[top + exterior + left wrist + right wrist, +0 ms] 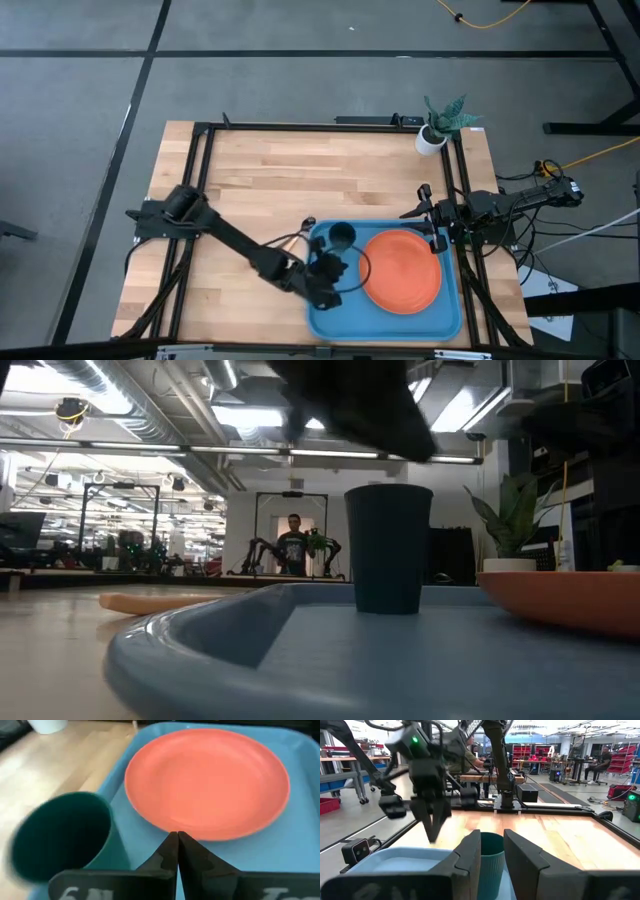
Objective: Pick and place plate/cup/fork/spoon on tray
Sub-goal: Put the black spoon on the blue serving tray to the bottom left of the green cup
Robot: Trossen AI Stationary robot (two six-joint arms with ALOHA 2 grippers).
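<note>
From above, the tray (385,300) lies at the surface's (280,180) near right, holding the plate (402,270) and, just beside it, the upright cup (341,236). The left gripper (328,275) hangs over the tray near the cup; the right gripper (432,222) waits at the tray's far right corner.

At table height, the cup (388,548) stands on the tray (300,650); an orange strip beyond may be the spoon.

The left wrist shows its fingers (172,852) pressed together, holding nothing, likely between items.

The right wrist shows its fingers (470,855) parted, empty. From above, a spoon shows by the tray's far left corner.
</note>
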